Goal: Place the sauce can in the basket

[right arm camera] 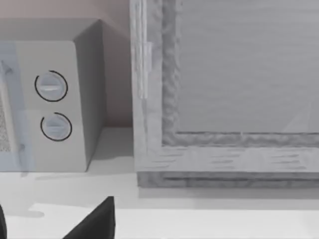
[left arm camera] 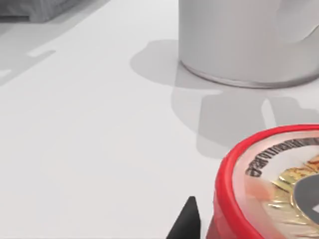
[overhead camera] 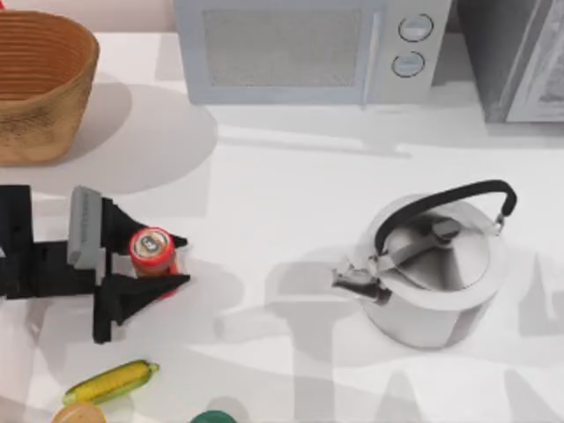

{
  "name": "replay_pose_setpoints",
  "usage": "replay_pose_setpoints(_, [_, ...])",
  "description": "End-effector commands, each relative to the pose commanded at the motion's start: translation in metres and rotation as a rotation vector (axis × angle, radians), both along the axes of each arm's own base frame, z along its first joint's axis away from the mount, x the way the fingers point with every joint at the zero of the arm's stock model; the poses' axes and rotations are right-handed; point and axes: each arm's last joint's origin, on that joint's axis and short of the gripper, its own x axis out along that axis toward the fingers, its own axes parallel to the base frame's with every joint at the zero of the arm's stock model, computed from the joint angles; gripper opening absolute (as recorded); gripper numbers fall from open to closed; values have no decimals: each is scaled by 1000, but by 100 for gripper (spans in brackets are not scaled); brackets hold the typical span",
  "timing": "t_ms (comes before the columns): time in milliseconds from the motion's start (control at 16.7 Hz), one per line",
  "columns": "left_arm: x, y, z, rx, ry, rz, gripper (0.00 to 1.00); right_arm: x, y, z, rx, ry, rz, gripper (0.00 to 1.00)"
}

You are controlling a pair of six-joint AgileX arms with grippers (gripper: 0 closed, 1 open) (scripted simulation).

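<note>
1. The basket (overhead camera: 40, 84) stands at the table's (overhead camera: 282, 203) far left corner
2. The sauce can (overhead camera: 152, 250) stands upright nearer the front, between the fingers of my left gripper (overhead camera: 176, 262)
3. The microwave (overhead camera: 308, 48) sits along the back edge
4. The kettle (overhead camera: 436, 264) stands well to the right of the can
5. A corn cob (overhead camera: 110, 382) lies at the front left
</note>
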Motion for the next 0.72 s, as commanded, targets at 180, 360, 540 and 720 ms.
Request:
replay_pose_setpoints(180, [0, 0, 0, 0, 0, 0, 0, 0, 0, 0, 0, 0, 0, 100])
replay_pose_setpoints(360, [0, 1, 0, 0, -1, 3, 0, 0, 0, 0, 0, 0, 0, 100])
replay_pose_setpoints(540, [11, 1, 10, -2, -29, 0, 0, 0, 0, 0, 0, 0, 0, 100])
replay_pose_setpoints(720, [41, 4, 47, -8, -111, 9, 0, 0, 0, 0, 0, 0, 0, 100])
